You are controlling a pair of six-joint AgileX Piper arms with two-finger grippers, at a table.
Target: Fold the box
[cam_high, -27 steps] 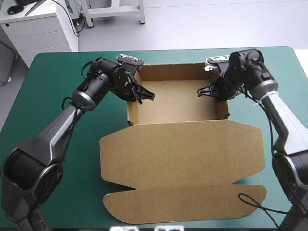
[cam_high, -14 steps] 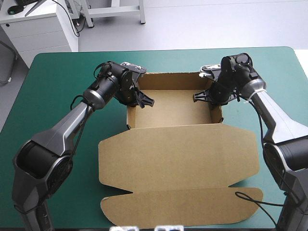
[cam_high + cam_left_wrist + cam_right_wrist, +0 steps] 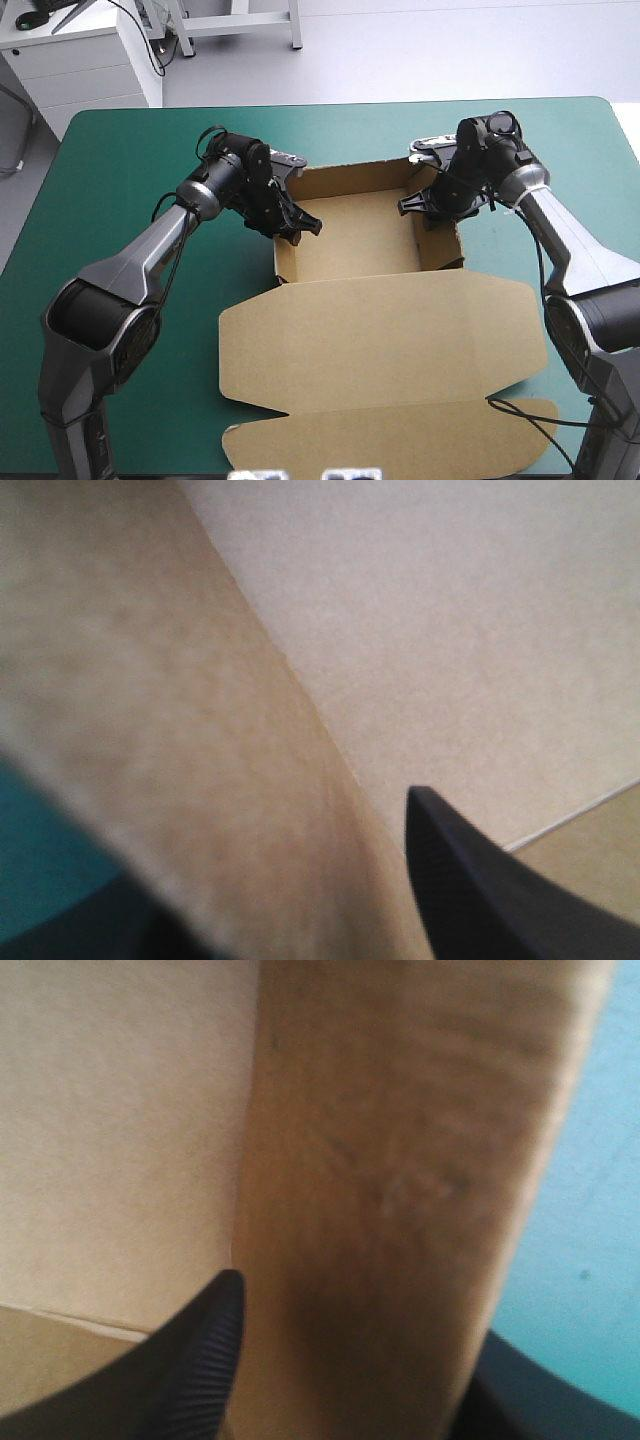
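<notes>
The brown box (image 3: 355, 235) is an open tray with raised walls at the middle of the teal-green table (image 3: 110, 170). Its lid (image 3: 390, 340) lies flat toward the near edge and ends in a long flap (image 3: 400, 440). My left gripper (image 3: 292, 218) is open around the tray's left wall (image 3: 200, 740), with one black finger (image 3: 480, 900) inside the tray. My right gripper (image 3: 425, 202) is open around the right wall (image 3: 400, 1180), with one finger (image 3: 185, 1360) over the tray floor and the other outside. The back wall (image 3: 355, 178) stands upright between the two arms.
Bare teal-green cover (image 3: 590, 180) lies on both sides of the box and behind it. The lid's flap reaches nearly to the table's near edge.
Both grippers have moved lower at the side walls, and the tray looks narrower. The lid and flap have slid a little toward the near edge and the right.
</notes>
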